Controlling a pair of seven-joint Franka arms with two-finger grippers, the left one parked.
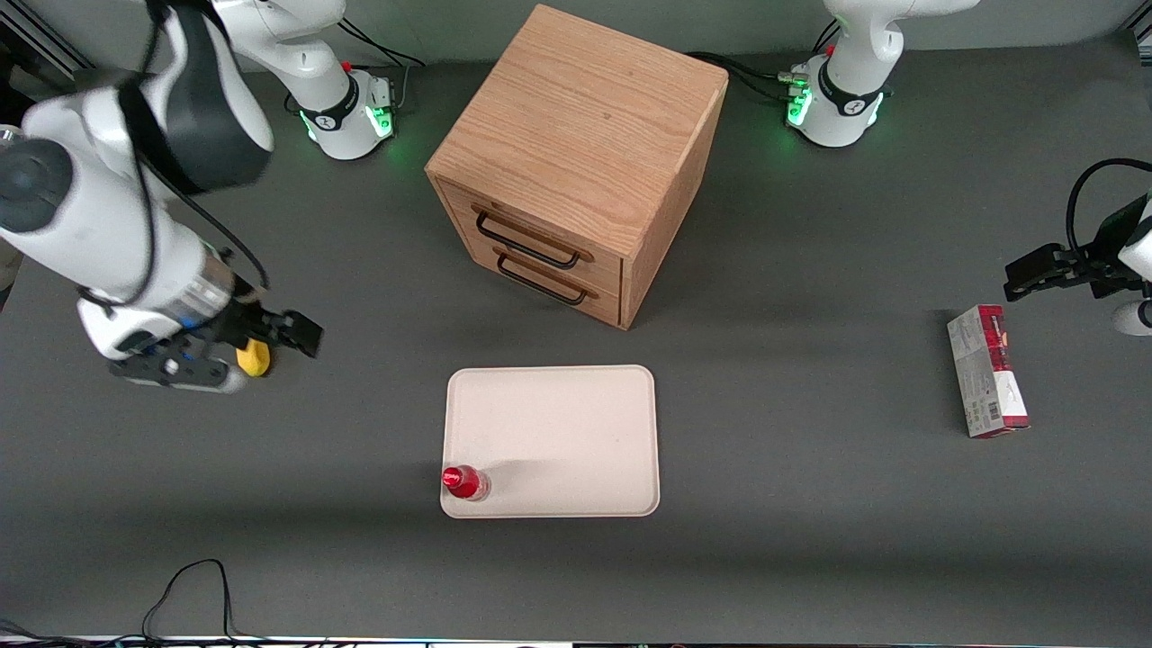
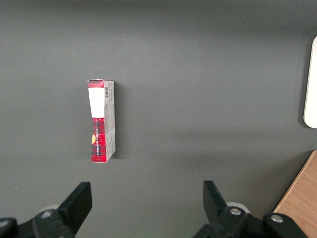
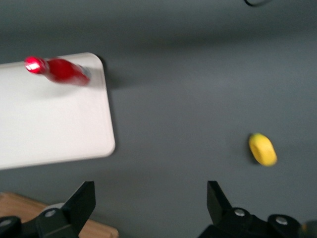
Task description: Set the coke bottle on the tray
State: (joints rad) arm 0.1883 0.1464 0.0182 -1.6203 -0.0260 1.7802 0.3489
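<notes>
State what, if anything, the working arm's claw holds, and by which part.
Nothing. The claw is open and empty above the table near the lemon; the coke bottle stands on the tray.

This is a robotics lab rather than a home or shop. Two white arm bases (image 1: 346, 112) with green status lights are bolted to a bare dark-grey counter (image 1: 810, 540), loose black cables (image 1: 189, 594) trail over its edge, and the props are few: a wooden drawer cabinet (image 1: 576, 162), a pale tray (image 1: 551, 441), a carton (image 1: 987, 369).
</notes>
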